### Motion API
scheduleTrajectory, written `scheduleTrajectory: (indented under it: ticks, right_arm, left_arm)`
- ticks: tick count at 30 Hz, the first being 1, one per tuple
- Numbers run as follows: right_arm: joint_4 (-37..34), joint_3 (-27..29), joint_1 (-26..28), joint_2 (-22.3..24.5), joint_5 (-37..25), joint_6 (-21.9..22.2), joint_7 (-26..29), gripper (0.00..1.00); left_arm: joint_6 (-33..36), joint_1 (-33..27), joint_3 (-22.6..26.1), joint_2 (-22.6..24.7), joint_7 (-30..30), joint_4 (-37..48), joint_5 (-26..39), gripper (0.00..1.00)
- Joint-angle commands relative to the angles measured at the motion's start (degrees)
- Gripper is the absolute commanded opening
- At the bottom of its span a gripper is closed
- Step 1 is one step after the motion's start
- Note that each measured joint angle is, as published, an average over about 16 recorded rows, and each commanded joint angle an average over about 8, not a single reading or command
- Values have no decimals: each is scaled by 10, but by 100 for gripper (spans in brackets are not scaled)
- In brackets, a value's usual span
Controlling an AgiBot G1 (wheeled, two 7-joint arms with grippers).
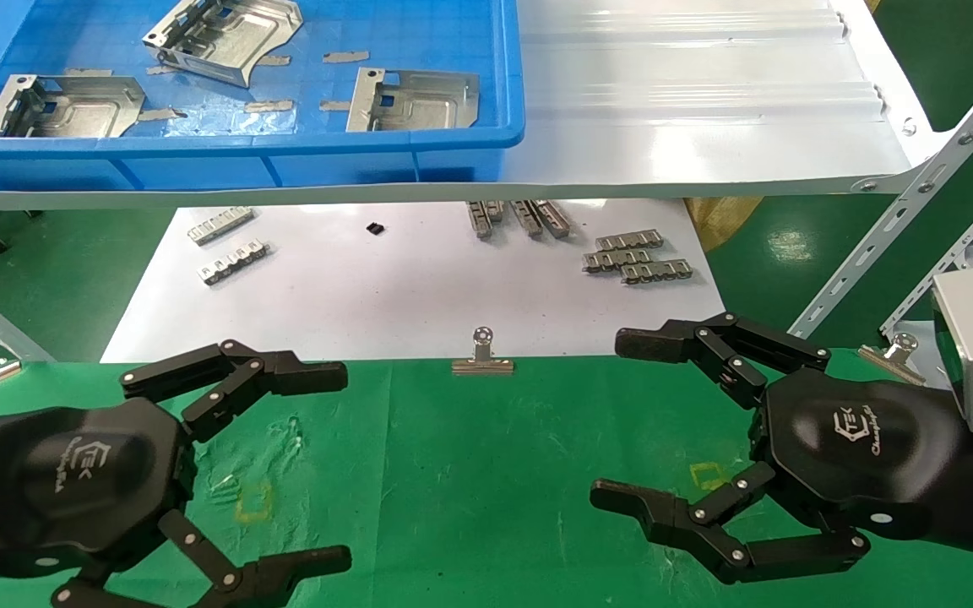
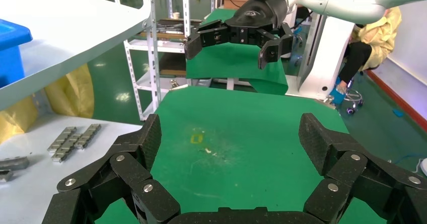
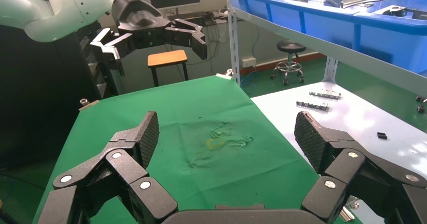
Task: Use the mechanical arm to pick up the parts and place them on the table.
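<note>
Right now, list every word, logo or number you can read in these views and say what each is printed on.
"TEK": white logo on the right gripper palm; the slanted script beside it is too blurred to read.
"TEK": the same logo on the left gripper palm; its script is also unreadable.
Nothing readable on the parts, blue bin or table.

This is a factory-style robotics workshop. A blue plastic bin (image 1: 419, 152) of stamped sheet-metal brackets (image 1: 413, 100) sits on a white shelf (image 1: 706, 110) braced with perforated steel angle (image 1: 917, 198). Below it, a counter (image 1: 495, 473) draped in green cloth adjoins a white sheet (image 1: 385, 295) strewn with small ridged metal strips (image 1: 638, 256). The wrist views show green-painted floor (image 2: 382, 128), metal racking (image 2: 166, 38), a stool (image 3: 289, 50) and a seated worker in a yellow coat (image 2: 375, 38).
</note>
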Motion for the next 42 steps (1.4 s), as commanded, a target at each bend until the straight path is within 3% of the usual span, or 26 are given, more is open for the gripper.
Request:
scheduleTrajectory:
  ticks: [1, 30, 37, 42]
  right_arm:
    - [0, 0, 0, 0, 0, 0, 0, 0]
    - [0, 0, 0, 0, 0, 0, 0, 0]
    - [0, 0, 0, 0, 0, 0, 0, 0]
    - [0, 0, 0, 0, 0, 0, 0, 0]
  left_arm:
    - [0, 0, 0, 0, 0, 0, 0, 100]
    - [-2, -9, -2, -1, -2, -2, 1, 100]
    - [-18, -120, 6, 18, -22, 29, 43, 100]
    - [-31, -254, 32, 72, -18, 143, 110, 100]
